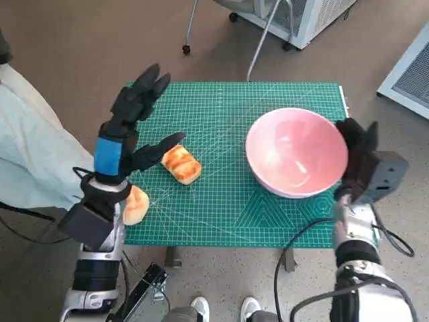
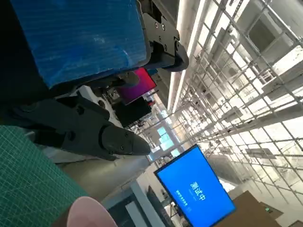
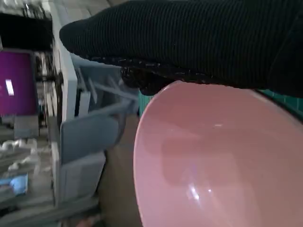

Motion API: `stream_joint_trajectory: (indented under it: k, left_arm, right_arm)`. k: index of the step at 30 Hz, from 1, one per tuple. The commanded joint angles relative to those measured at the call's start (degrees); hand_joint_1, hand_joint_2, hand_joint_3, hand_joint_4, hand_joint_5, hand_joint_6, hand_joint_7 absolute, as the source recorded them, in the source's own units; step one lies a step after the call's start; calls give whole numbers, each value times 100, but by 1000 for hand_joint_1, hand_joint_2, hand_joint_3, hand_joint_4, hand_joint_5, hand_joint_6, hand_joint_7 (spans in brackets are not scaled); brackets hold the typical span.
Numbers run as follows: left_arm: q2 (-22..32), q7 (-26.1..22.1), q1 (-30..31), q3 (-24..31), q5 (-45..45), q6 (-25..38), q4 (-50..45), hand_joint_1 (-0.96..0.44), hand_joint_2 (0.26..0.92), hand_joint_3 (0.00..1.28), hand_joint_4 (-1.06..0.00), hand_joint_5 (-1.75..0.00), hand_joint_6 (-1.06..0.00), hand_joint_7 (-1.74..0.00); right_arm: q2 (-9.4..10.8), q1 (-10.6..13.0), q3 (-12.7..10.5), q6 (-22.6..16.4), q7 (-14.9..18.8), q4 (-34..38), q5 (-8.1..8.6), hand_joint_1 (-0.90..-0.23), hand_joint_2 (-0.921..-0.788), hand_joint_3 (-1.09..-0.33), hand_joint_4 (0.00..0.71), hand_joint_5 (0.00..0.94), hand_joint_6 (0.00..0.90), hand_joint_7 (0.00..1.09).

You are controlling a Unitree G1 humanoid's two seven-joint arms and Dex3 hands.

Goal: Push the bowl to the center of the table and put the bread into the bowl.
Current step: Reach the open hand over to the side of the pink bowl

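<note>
- Your right hand (image 1: 356,153) sits flat against the far right side of the pink bowl (image 1: 297,151). It grips nothing. I think it is there to push, because the bowl sits too far to the right on the green mat (image 1: 221,121).
- You cannot see if its fingers are spread or together. The glove hides them.
- The bowl has nothing in it. You can see its bare pink inside from the right wrist view too.
- Your left hand (image 1: 131,121) is up over the left side of the mat, fingers spread wide, holding nothing.
- The bread (image 1: 181,164) lies on the mat just beside that hand's thumb.
- Another roll (image 1: 136,204) sits at the mat's near left edge, by your left wrist.
</note>
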Motion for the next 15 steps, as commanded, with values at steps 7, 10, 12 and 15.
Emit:
stream_joint_trajectory:
  k: [7, 10, 12, 15]
  left_arm:
    - [131, 5, 195, 112, -55, 95, -185, -316, 921, 91, -454, -4, -358, -174]
    - [142, 10, 238, 135, -54, 123, -241, -315, 921, 92, -454, -4, -369, -153]
    - [149, 20, 277, 153, -44, 145, -294, -314, 921, 92, -454, -3, -373, -145]
    - [154, 28, 334, 179, -36, 168, -363, -308, 921, 91, -453, -2, -377, -137]
  right_arm:
    - [388, -259, 94, 170, 33, 105, -107, -514, -921, -877, 136, 11, 20, 435]
    - [468, -313, 136, 210, 36, 116, -154, -516, -921, -876, 129, 6, 19, 436]
    - [525, -355, 160, 249, 48, 129, -185, -515, -921, -877, 122, 3, 13, 435]
    - [605, -412, 183, 302, 53, 143, -193, -514, -921, -885, 118, 1, 5, 436]
